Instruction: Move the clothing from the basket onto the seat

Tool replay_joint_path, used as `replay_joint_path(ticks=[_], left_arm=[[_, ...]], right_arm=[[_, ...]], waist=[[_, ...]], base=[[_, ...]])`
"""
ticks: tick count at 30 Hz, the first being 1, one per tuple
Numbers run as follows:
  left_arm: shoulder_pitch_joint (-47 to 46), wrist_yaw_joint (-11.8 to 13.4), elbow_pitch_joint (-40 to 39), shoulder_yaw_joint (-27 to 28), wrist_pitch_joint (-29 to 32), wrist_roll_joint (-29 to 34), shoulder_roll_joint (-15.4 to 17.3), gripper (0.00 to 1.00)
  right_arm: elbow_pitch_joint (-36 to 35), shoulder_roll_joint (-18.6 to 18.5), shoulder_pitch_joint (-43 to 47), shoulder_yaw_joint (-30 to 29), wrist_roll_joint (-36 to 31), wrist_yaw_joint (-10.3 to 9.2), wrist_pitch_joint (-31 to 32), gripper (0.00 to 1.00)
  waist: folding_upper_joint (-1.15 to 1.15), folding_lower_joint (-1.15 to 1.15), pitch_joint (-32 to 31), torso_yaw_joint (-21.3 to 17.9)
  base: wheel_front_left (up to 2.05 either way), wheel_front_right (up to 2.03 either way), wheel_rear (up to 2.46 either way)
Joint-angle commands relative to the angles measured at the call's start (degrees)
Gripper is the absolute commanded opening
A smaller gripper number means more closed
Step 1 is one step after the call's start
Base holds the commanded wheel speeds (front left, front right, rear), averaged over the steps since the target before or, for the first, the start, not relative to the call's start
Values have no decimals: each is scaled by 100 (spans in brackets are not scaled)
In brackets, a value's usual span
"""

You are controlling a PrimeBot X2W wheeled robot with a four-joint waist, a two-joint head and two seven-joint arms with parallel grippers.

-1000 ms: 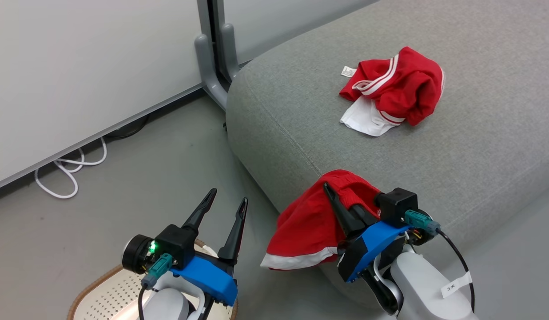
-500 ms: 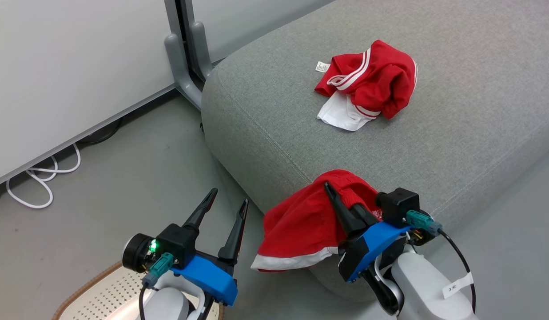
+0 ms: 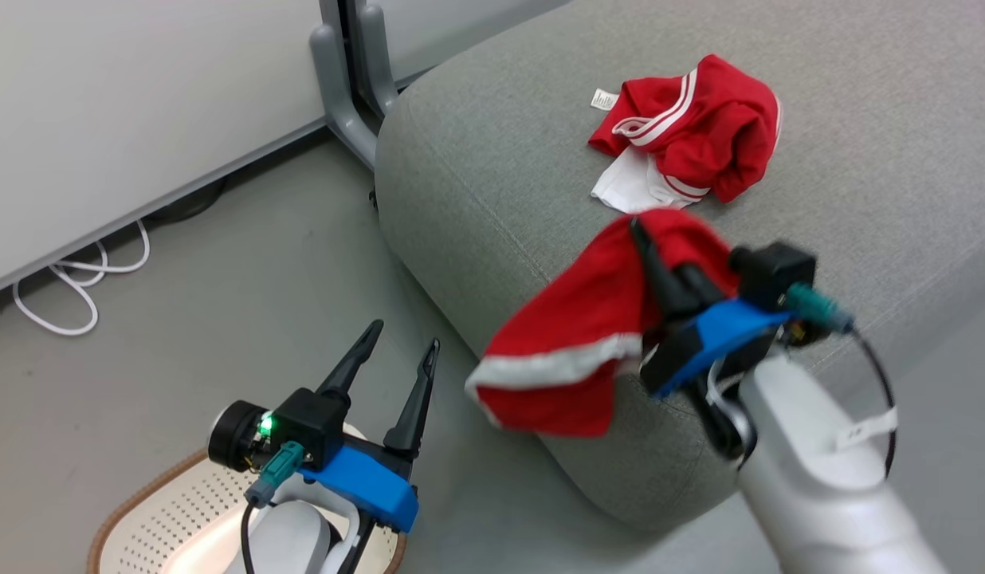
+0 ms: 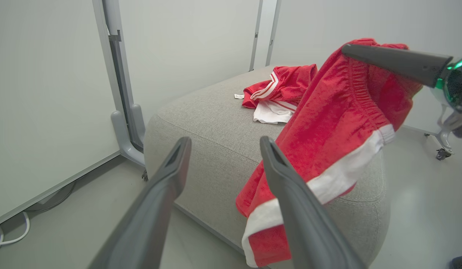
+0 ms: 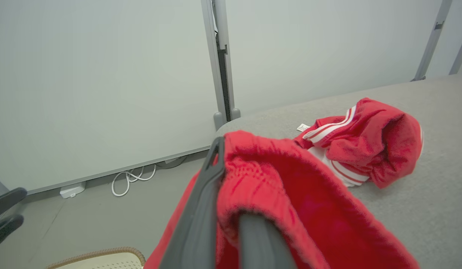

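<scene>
Dangling red white-hemmed garment, pinched in right claw, left claw spread, empty

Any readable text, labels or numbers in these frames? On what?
White label on the red garment lying on the sofa: print too small to read.
White tag by the right forearm: blurred, unreadable.
No other text to read.

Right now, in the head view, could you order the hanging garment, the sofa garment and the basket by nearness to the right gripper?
From the right gripper:
1. the hanging garment, held in it.
2. the sofa garment, just beyond, lying on the sofa.
3. the basket, far off at lower left.
</scene>
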Motion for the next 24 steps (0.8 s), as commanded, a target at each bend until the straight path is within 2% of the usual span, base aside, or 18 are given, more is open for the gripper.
replay_joint_path(ticks=[1, 8, 16, 20, 24], left_arm=[[-149, -6, -102, 68, -15, 51, 37, 100], [-412, -7, -359, -6, -15, 153, 206, 100], [-943, -7, -738, -65, -16, 354, 441, 100], [-1159, -7, -997, -106, -16, 399, 529, 100], [-1315, -7, -1320, -81, -15, 454, 689, 100]], right_arm=[[-9, -37, -381, -257, -154, 1, -13, 0], [-188, -449, -1388, -1014, -472, 1, 197, 0], [-461, -1319, -2484, -2186, -639, 1, 593, 0], [-578, -1823, -2890, -2831, -819, 0, 553, 0], [-454, -2049, -3105, -3484, -994, 1, 530, 0]], waist=[[0, 0, 175, 71], [0, 0, 780, 316], [0, 0, 1765, 788], [0, 0, 2227, 998], [0, 0, 2676, 1133]], base=[[0, 0, 0], [0, 0, 0], [0, 0, 0], [0, 0, 0], [0, 0, 0]])
